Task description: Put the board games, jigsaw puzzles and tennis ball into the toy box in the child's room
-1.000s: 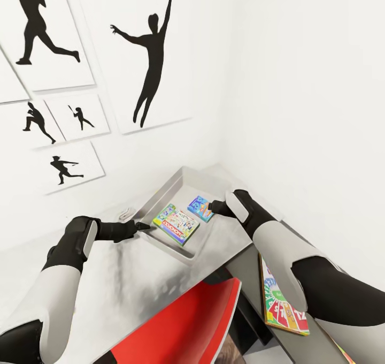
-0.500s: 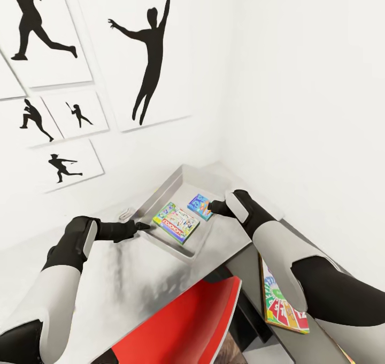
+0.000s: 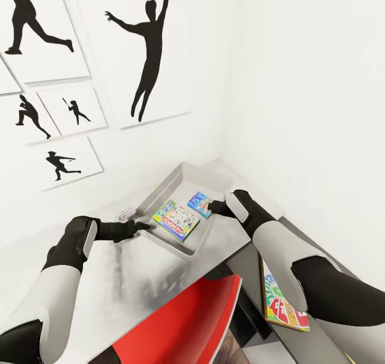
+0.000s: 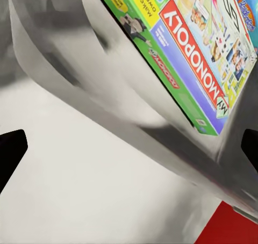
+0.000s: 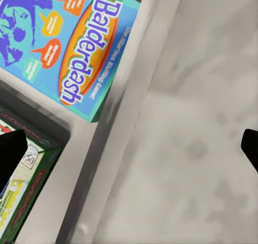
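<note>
Both grippers [image 3: 143,226] [image 3: 212,207] spread, empty | your left sits at the toy box [image 3: 176,184] rim | advancing may shove the box off the table [image 3: 123,278].

- Both arms are built from alternating sections: glossy white shells and matte black joint covers.
- The left arm's [image 3: 59,278] forearm is a smooth white tapered tube, ending in a rounded black wrist housing with a narrow white inset panel.
- The right arm [image 3: 283,267] has the same white forearm shell, a black elbow segment behind it and a black wrist with a white oval panel.
- The left gripper [image 3: 140,226] and right gripper [image 3: 209,207] are slim, black and pointed.
- In the wrist views, the fingertips [image 4: 11,150] appear as plain black wedges.
</note>
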You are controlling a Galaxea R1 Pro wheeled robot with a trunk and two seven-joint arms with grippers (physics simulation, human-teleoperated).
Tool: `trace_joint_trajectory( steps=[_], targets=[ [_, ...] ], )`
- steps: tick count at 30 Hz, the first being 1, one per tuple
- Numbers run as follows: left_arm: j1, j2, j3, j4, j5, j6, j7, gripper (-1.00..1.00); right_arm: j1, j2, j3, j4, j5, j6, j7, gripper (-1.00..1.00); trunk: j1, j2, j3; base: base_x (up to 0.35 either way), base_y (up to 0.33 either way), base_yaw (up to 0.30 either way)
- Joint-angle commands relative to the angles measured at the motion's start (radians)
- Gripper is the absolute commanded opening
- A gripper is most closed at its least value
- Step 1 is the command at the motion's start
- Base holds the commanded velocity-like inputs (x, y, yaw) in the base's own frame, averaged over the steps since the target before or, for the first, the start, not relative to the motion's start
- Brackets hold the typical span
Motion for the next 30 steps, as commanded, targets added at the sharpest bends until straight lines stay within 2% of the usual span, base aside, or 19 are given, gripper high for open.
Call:
trace_joint_trajectory(
  steps=[1, 12, 13, 14, 15, 20, 25, 30],
  targets=[
    [-0.001, 0.0, 0.003, -0.001, -0.011, 0.005, -0.007, 1.0, -0.001, -0.001, 0.008, -0.001, -0.011, 0.003, -0.008, 1.0, 0.001, -0.002, -0.002, 0.0, 0.0, 0.0],
    [-0.001, 0.001, 0.004, -0.001, -0.011, 0.005, -0.007, 1.0, -0.001, 0.0, 0.007, -0.001, -0.011, 0.003, -0.003, 1.0, 0.001, -0.002, -0.002, 0.0, 0.0, 0.0],
    [-0.001, 0.001, 0.004, -0.001, -0.011, 0.005, -0.007, 1.0, -0.001, 0.0, 0.008, -0.001, -0.011, 0.003, -0.003, -1.0, 0.001, -0.002, -0.002, 0.0, 0.0, 0.0],
    [-0.001, 0.001, 0.004, -0.001, -0.011, 0.005, -0.007, 1.0, -0.001, 0.001, 0.008, -0.001, -0.011, 0.003, -0.003, -1.0, 0.001, -0.002, -0.002, 0.0, 0.0, 0.0],
    [-0.001, 0.001, 0.004, -0.001, -0.011, 0.005, -0.007, -1.0, -0.001, 0.001, 0.008, -0.002, -0.011, 0.003, -0.003, -1.0, 0.001, -0.002, -0.002, 0.0, 0.0, 0.0],
    [-0.001, 0.001, 0.005, -0.001, -0.01, 0.005, -0.007, -1.0, -0.001, -0.002, 0.007, -0.001, -0.012, 0.004, -0.003, -1.0, 0.001, -0.002, -0.002, 0.0, 0.0, 0.0],
    [-0.001, 0.001, 0.039, -0.001, -0.011, 0.005, -0.009, -1.0, 0.0, -0.001, 0.007, -0.001, -0.014, 0.003, -0.003, -1.0, 0.001, -0.002, -0.002, 0.0, 0.0, 0.0],
    [-0.001, 0.001, 0.045, -0.001, -0.011, 0.005, -0.009, -1.0, -0.001, -0.001, 0.008, -0.001, -0.013, 0.003, -0.003, -1.0, 0.001, -0.002, -0.002, 0.0, 0.0, 0.0]
  ],
)
